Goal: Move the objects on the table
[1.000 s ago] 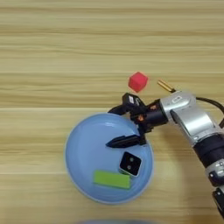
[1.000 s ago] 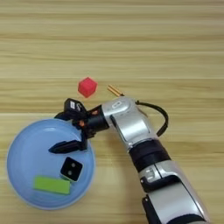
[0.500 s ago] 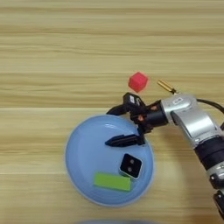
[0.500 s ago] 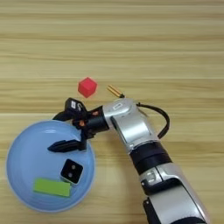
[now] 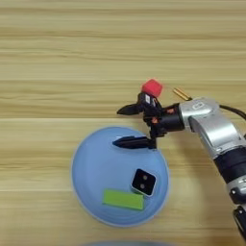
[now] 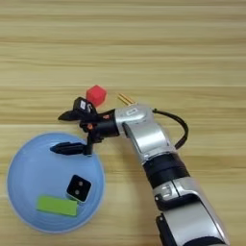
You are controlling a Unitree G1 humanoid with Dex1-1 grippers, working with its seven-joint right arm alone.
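Observation:
A lime-green bar (image 5: 123,199) and a black square tile with white dots (image 5: 143,182) lie side by side in the near part of a round blue plate (image 5: 91,163) on the wooden table (image 5: 57,57). My right gripper (image 5: 120,126) is open over the plate's far rim, empty. One black finger (image 5: 133,142) reaches over the plate and the other finger (image 5: 129,109) is over bare wood beyond it. The tile lies about a finger's length nearer than the lower finger. In the right eye view the gripper (image 6: 56,132) stands the same way.
A small red cube (image 5: 153,87) sits on the wood just behind the gripper's wrist. A thin yellow-orange stick (image 5: 181,93) lies to its right. The silver forearm (image 5: 211,129) crosses in from the lower right, with a black cable (image 6: 180,129) looping beside it.
The open gripper has shifted a little toward the far rim of the plate, away from the tile. The bar, tile and red cube have not moved.

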